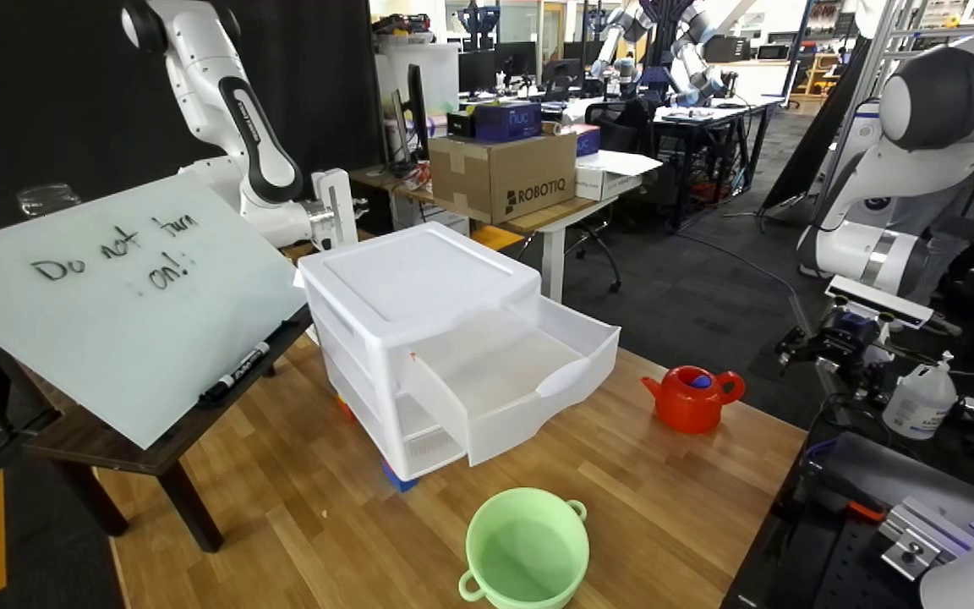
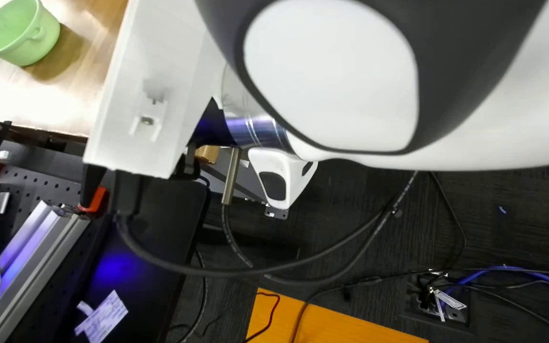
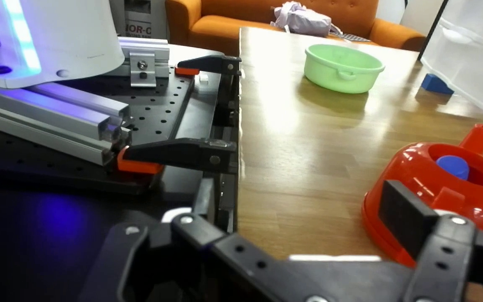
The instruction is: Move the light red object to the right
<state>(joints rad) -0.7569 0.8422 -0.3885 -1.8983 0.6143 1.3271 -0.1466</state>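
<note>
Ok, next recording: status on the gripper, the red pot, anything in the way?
Gripper open, empty. Red pot upright on the table, ungripped. Spout points toward the open drawer, possibly tight that side; green bowl stands apart.

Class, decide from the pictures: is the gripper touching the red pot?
Apart. In the wrist view the gripper partly covers the red pot, but an exterior view plainly shows dark floor between them.
</note>
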